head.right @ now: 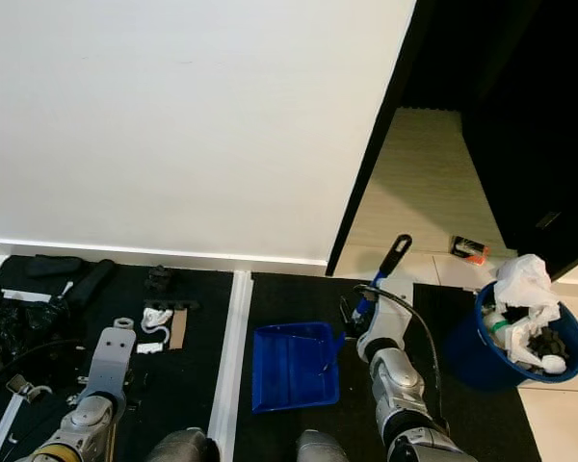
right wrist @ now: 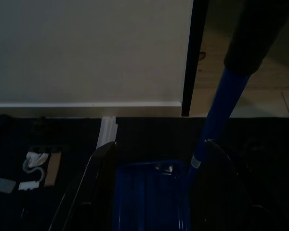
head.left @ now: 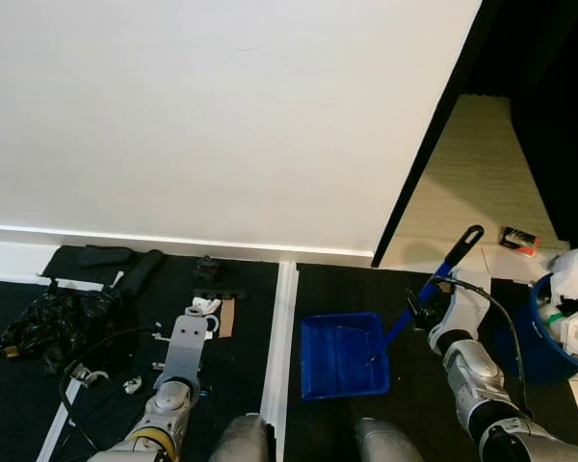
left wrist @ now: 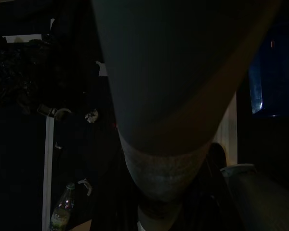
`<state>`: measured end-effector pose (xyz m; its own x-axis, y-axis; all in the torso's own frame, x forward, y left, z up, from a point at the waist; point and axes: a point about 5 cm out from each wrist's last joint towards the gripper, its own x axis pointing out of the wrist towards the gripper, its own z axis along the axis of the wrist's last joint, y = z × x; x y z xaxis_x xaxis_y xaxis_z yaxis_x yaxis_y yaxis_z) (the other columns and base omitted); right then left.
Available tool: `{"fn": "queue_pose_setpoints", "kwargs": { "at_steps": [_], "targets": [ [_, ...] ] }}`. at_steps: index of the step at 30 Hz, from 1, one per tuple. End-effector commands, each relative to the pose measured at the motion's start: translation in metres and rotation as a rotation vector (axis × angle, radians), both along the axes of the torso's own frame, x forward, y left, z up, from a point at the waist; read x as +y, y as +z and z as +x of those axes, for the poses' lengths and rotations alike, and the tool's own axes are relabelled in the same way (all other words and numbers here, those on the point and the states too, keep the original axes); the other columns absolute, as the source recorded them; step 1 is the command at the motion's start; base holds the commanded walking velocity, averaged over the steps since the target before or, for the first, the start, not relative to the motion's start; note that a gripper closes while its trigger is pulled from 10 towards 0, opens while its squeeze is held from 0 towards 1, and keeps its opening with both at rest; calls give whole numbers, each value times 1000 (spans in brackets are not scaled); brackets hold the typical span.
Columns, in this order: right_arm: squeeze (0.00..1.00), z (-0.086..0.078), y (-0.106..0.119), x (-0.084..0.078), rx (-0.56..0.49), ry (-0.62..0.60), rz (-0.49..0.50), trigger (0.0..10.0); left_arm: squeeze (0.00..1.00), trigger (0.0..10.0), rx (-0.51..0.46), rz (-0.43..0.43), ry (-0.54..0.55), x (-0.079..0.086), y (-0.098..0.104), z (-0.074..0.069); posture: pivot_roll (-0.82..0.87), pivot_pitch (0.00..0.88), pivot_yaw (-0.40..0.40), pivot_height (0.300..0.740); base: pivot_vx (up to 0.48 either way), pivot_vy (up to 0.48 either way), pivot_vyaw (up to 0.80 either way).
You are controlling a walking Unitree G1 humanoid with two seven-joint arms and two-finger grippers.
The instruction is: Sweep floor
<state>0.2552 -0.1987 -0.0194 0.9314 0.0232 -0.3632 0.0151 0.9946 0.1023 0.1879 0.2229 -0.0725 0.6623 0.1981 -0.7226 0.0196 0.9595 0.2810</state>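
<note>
- Blue dustpan flat on the dark floor mat, pan apparently holding no scraps yet
- Right claw pinching the dustpan's handle
- Left claw hovering near white scraps; spread or pressed, cannot tell
- Litter not yet gathered, bin nearby; sweeping judged barely begun

A blue dustpan with a blue handle ending in a black grip is lying on black floor mats, which a white strip is dividing. At 3 o'clock a blue bin is holding white and black rubbish. A white wall is filling 12 o'clock, edged by a black door frame. Beige flooring is showing beyond, with an orange-and-black packet on it.
</note>
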Motion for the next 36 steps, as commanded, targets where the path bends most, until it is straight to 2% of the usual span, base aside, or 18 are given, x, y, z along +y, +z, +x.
{"fn": "queue_pose_setpoints", "kwargs": {
  "at_steps": [1,9,13,14,18,26,27,29,30,31,32,36],
  "targets": [
    [0,1,-1,-3,26,-6,-18,10000,0,10000,26,33,-8,9,-1,-5,82,35,-33,740,0,0,0],
    [0,7,7,-7,-22,-15,-66,10000,0,10000,29,34,-1,11,-1,-7,83,30,-33,740,0,0,0],
    [0,9,11,-20,-29,-93,-38,10000,0,10000,26,35,0,11,-1,-6,84,30,-34,740,0,0,0],
    [0,9,14,-29,-50,-145,-15,10000,0,10000,25,34,0,10,-1,-6,84,31,-35,740,0,0,0],
    [0,12,22,-41,-102,-190,-13,10000,0,10000,23,34,1,10,0,-5,84,30,-33,740,0,0,0],
    [0,18,33,-49,-163,-193,-6,10000,0,10000,16,34,3,10,1,-3,85,29,-34,740,0,0,0],
    [106,19,35,-48,-175,-175,11,10000,0,10000,15,34,4,10,1,-3,85,30,-34,740,0,0,0],
    [106,20,36,-47,-189,-155,30,10000,0,10000,14,35,4,10,1,-3,85,29,-35,740,0,0,0],
    [910,21,37,-45,-201,-137,41,10000,0,10000,13,34,5,10,1,-3,86,30,-35,740,0,0,0],
    [910,22,38,-44,-208,-126,47,10000,0,10000,13,34,6,10,1,-3,86,30,-35,740,0,0,0],
    [1000,22,39,-44,-212,-115,42,10000,0,10000,12,33,7,10,1,-3,89,30,-37,740,0,0,0],
    [1000,24,41,-44,-220,-98,15,10000,0,10000,10,34,10,10,1,-3,93,33,-37,740,0,0,0]
  ]
}}
